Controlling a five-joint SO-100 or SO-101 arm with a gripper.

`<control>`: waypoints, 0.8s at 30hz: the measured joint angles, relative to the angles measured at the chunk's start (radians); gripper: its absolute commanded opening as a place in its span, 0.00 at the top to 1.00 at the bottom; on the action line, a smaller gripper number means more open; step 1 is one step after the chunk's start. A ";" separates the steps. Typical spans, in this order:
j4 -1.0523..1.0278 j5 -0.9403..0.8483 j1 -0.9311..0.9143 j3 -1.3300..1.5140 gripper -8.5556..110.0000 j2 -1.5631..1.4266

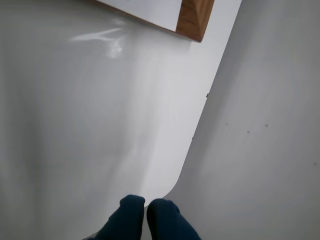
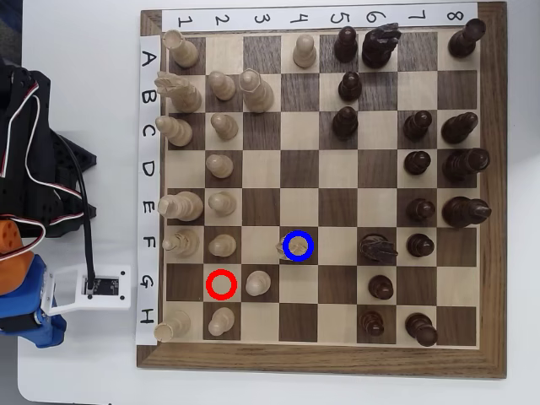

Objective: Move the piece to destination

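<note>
1. In the overhead view, the piece (image 2: 285, 246) is seen standing on the destination (image 2: 304, 254), the dark square under the blue ring (image 2: 298, 245), so the task is judged done or nearly so.
2. In the wrist view the gripper (image 1: 145, 204) is seen with its blue fingertips (image 1: 131, 206) pressed together, holding nothing, over the bare white table (image 1: 75, 125).
3. Only a corner of the chessboard (image 1: 194, 20) is caught there, at 12 o'clock.
4. From the arm (image 2: 25, 278) at the overhead view's left edge, the piece lies towards 3 o'clock, well apart.
</note>
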State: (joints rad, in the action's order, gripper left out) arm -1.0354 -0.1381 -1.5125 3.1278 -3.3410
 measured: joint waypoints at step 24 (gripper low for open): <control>-0.061 -0.009 -0.054 0.000 0.93 -0.026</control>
State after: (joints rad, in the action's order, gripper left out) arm -1.0968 -0.1473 -1.5662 3.1278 -3.3671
